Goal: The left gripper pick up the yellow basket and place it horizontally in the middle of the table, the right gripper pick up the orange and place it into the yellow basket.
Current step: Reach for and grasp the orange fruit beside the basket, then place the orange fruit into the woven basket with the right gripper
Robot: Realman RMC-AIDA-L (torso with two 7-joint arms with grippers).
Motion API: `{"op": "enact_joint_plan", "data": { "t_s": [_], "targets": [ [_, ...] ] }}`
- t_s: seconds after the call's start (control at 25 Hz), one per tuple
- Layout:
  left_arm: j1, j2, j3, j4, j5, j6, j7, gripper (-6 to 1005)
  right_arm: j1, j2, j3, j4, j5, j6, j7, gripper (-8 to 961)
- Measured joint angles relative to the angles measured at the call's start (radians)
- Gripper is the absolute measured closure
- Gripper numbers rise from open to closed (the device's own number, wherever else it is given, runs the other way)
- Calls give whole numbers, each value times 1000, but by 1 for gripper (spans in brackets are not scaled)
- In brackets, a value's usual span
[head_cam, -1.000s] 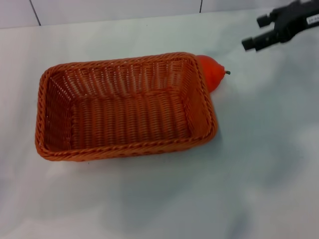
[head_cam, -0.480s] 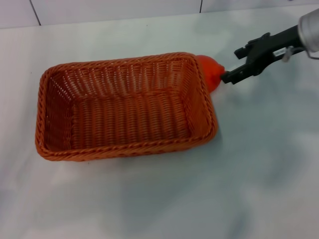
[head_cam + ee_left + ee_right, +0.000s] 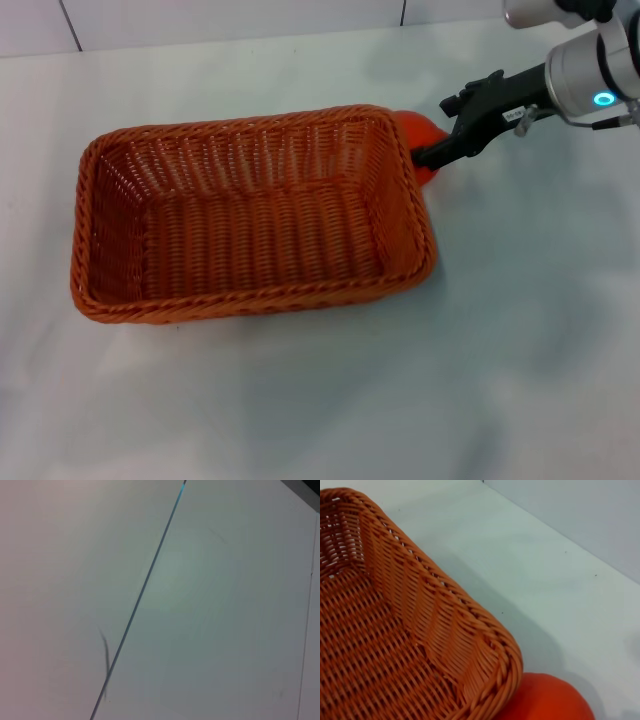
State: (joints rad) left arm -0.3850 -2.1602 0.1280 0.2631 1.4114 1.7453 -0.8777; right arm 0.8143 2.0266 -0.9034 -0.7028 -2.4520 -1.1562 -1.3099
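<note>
Reaching in from the far right of the head view, the right hand (image 3: 428, 153) has its black fingers at the orange (image 3: 420, 140). They are spread and not yet pinching the fruit, though the tips overlap it from this angle. The orange sits on the white bench (image 3: 520, 330), pressed against the outside of the basket's (image 3: 250, 215) far right corner, with only its rounded top and right side showing above the braided rim. The right wrist view confirms this: the fruit (image 3: 545, 700) touches the woven corner (image 3: 490, 655).

The basket lies lengthwise across the middle of the bench, empty, so its placing looks done. The left hand appears in no picture; its wrist camera shows only a plain pale surface crossed by a thin seam.

The main risk is the tight fit. With the fruit wedged against the wall, a finger on that side has little room and could catch the rim, dragging or tipping the basket. A round fruit gripped off-centre could also squirt out and roll away.

Open bench lies to the right of the orange and behind it, giving room to draw it clear before lifting. The basket's mouth is wide and its sides slope, so the drop is forgiving once the rim is cleared.
</note>
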Motion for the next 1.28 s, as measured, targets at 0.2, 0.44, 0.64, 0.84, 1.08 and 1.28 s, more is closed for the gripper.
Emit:
{"op": "enact_joint_plan", "data": {
  "t_s": [0.2, 0.44, 0.64, 0.84, 1.08, 1.28],
  "targets": [
    [0, 0, -4, 2, 0, 0, -19, 213, 6, 7, -7, 44, 0, 50, -17, 69],
    [-1, 2, -4, 0, 0, 0, -21, 213, 1, 22, -6, 64, 8, 76, -66, 146],
    [-1, 1, -4, -3, 0, 0, -32, 213, -2, 29, -6, 67, 9, 79, -73, 359],
    [0, 0, -4, -1, 0, 6, -47, 213, -12, 30, -3, 68, 22, 79, -80, 532],
    [5, -1, -15, -4, -1, 26, -53, 213, -61, 22, 15, 22, 115, 67, -100, 575],
    [5, 0, -18, -1, -1, 30, -78, 213, -134, 14, 93, -67, 266, 68, -117, 610]
  ]
}}
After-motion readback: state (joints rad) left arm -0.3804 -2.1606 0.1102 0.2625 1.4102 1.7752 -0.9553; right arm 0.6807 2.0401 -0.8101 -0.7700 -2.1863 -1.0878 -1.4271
